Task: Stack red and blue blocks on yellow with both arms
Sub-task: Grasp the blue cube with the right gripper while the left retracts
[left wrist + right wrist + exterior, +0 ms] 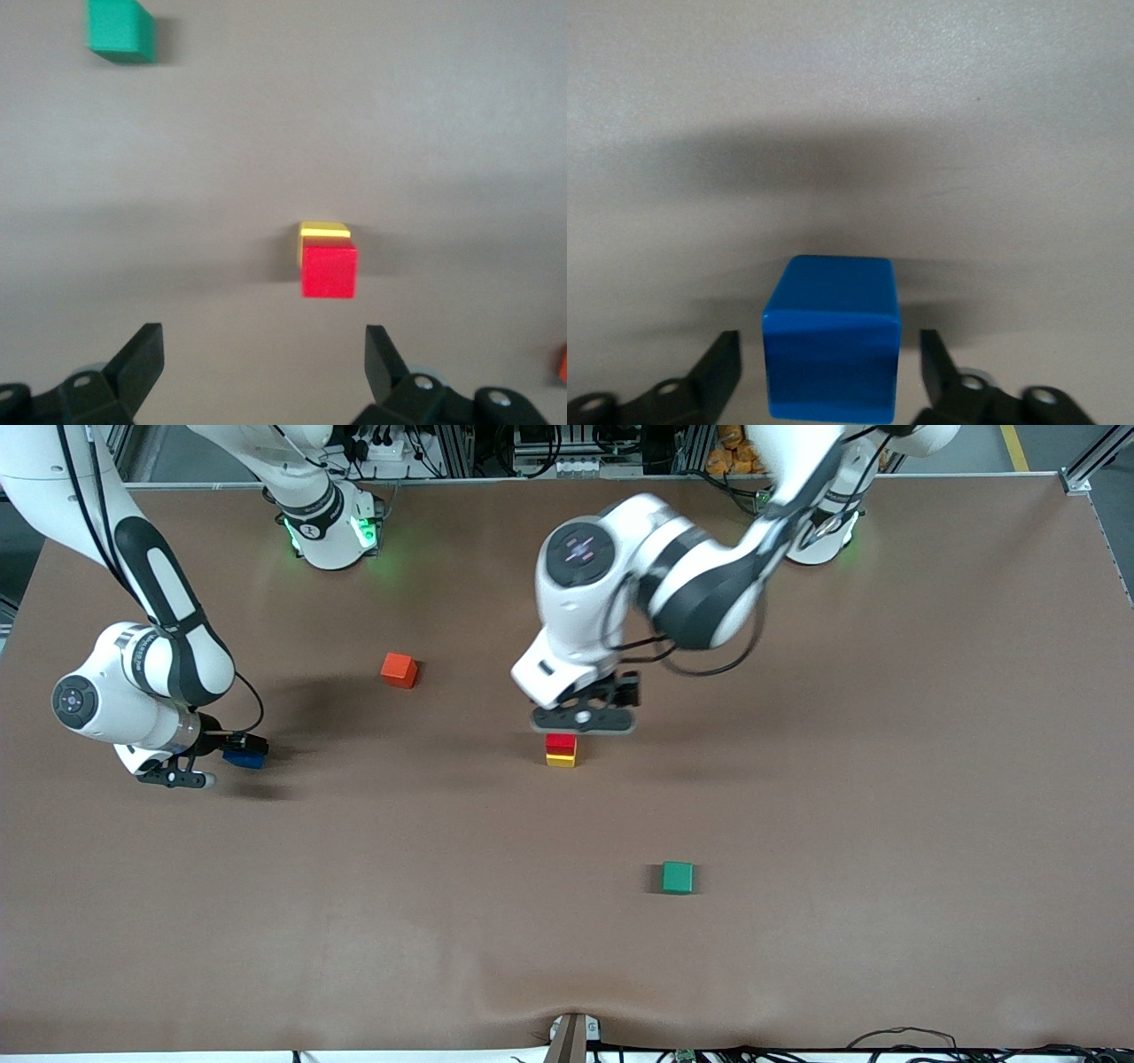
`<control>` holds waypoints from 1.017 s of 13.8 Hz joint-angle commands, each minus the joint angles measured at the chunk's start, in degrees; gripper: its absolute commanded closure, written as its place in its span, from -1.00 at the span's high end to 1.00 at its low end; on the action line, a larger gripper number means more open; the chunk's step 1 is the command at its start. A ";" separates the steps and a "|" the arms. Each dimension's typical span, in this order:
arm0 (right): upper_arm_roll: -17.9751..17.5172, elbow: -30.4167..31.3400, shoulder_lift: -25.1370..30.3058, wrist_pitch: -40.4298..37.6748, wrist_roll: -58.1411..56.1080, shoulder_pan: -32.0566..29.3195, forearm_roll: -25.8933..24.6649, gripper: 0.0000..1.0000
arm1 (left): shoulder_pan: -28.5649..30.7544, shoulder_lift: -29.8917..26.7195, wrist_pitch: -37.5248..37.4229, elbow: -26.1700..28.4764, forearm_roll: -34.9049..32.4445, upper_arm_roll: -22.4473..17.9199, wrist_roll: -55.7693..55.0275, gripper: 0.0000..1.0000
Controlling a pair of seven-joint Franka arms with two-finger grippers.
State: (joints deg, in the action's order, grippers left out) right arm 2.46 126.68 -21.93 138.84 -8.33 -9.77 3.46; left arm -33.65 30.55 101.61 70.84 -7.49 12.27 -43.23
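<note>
The red block sits on the yellow block at mid-table. In the left wrist view the red block covers most of the yellow block. My left gripper hangs open and empty high above this stack, and both fingers stand wide apart, clear of it. The blue block lies on the table toward the right arm's end. My right gripper is down around it. In the right wrist view the blue block stands between the open fingers with a gap on each side.
An orange-red cube lies farther from the front camera, between the two grippers, and shows at the edge of the left wrist view. A green cube lies nearer the front camera than the stack and also shows in the left wrist view.
</note>
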 commanded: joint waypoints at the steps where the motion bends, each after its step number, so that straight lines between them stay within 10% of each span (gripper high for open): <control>1: -0.70 0.59 0.57 0.38 0.33 -0.60 0.84 0.06 | 5.76 -8.29 -5.35 1.85 3.27 -0.32 4.38 1.00; 7: -0.87 0.15 0.57 -0.32 0.16 -0.60 0.84 -0.83 | 22.20 -14.72 -13.80 2.37 3.88 -0.41 10.45 1.00; 14: -1.22 -4.86 2.32 -10.78 -0.20 -0.08 0.93 -0.90 | 34.86 -19.91 -23.81 2.64 4.94 -0.50 21.68 1.00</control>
State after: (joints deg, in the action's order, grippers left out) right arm 1.94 121.90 -21.39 129.70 -8.30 -9.74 3.57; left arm -0.67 14.42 80.29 71.40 -3.06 11.53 -24.88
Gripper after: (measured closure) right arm 0.445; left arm 0.000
